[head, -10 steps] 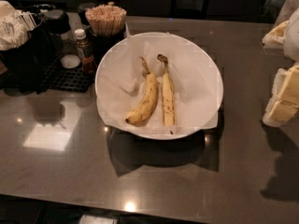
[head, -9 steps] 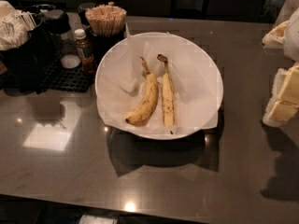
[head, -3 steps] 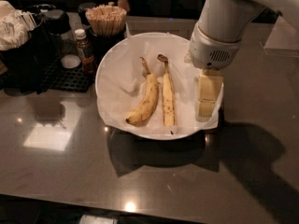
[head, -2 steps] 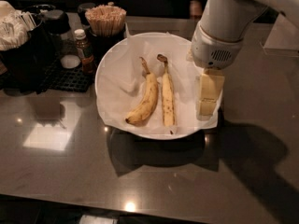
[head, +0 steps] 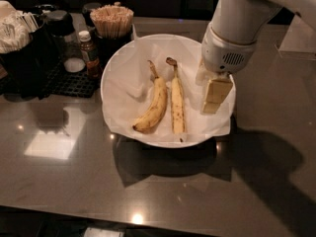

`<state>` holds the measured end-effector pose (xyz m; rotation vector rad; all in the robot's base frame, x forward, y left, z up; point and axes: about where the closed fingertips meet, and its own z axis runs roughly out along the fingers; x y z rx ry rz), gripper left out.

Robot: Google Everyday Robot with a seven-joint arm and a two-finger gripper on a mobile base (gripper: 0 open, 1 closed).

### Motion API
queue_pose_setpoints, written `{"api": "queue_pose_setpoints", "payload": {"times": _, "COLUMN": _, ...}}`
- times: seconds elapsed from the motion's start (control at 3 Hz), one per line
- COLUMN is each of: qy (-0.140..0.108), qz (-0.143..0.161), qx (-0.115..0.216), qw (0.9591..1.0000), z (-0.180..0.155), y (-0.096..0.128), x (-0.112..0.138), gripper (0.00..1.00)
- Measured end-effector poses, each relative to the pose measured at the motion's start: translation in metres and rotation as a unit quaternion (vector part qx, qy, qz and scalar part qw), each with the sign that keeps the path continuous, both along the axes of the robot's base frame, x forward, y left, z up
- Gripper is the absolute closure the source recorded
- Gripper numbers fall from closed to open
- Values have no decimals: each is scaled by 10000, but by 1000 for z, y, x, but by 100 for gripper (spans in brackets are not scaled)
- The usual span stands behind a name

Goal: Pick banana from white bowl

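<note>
Yellow banana (head: 154, 105) left of tool (head: 212, 101)

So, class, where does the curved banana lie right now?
In the camera view the banana lies left of centre in the white bowl, beside the slimmer banana; the pincer hangs over the bowl's right side.

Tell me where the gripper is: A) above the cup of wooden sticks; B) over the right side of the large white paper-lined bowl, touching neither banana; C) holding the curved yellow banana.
B: the gripper sits at the right of the white paper-lined bowl, apart from the slim speckled banana and the curved yellow banana.
</note>
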<state>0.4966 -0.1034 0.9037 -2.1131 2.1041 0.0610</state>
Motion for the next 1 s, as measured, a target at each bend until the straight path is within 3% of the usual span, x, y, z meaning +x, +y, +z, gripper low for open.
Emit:
{"api": "queue_pose_setpoints", "payload": {"times": 0.33, "qy": 0, "qz": 0, "qx": 0, "qw": 10000, "z": 0, "y": 0, "x": 0, "gripper": 39}}
{"api": "queue_pose_setpoints", "payload": {"times": 1.0, "qy": 0, "qz": 0, "qx": 0, "qw": 10000, "z": 0, "y": 0, "x": 0, "gripper": 0}}
